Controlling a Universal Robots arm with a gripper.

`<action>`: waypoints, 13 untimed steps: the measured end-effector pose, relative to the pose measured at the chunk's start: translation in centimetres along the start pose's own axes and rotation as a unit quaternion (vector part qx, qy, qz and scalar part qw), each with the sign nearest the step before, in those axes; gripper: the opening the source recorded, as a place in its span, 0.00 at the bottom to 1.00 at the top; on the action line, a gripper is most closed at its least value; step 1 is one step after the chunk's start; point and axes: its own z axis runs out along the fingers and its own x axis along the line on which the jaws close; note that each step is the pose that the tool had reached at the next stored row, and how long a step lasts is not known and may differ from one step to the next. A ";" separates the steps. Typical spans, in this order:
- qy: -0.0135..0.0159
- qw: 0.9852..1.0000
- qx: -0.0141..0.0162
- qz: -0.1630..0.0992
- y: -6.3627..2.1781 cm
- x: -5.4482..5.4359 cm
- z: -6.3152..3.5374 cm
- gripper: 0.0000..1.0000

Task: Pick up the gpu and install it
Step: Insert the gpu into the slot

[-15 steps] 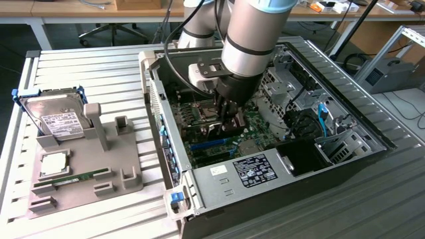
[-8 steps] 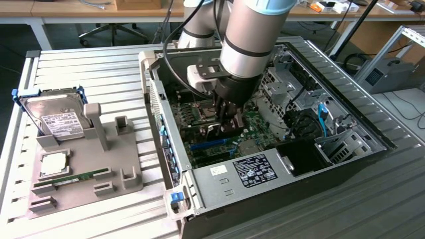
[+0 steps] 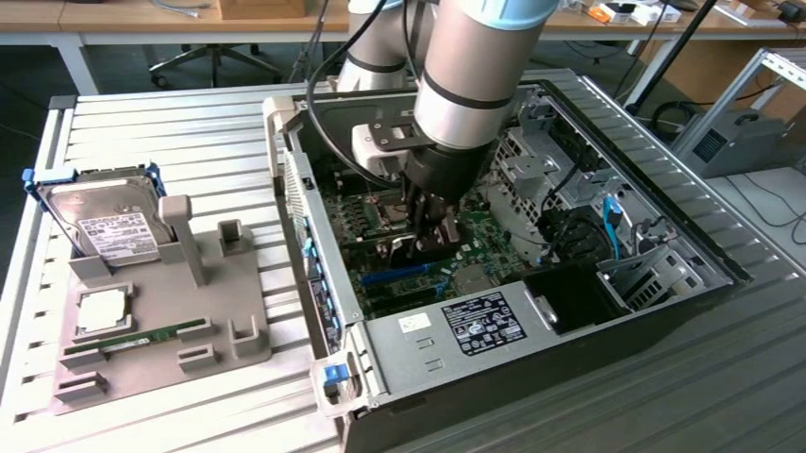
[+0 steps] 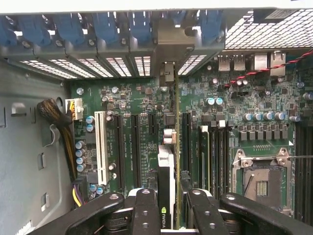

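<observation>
My claw [image 4: 173, 203] pinches the gpu [image 4: 166, 169] by its upper edge, edge-on over the motherboard [image 4: 122, 98] slots inside the case [image 3: 655, 222] — a stiff, light, fragile card, I judge, best held by its bare edges.

Gripper [image 3: 426, 231] holds gpu [image 3: 429, 253] inside PC case [image 3: 416, 363], over mobo [image 3: 484, 229].

We see the gpu [image 4: 165, 171], thin dark card, upright on edge inside the computer case [image 3: 655, 189], over the green motherboard [image 4: 127, 98], clamped in the pincer [image 4: 170, 198]
</observation>
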 end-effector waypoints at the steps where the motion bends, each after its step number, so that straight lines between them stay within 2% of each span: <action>1: 0.000 1.000 0.000 0.000 0.00 0.0 0.00 0.28; 13: 0.000 1.000 0.000 0.000 0.12 0.0 0.24 0.28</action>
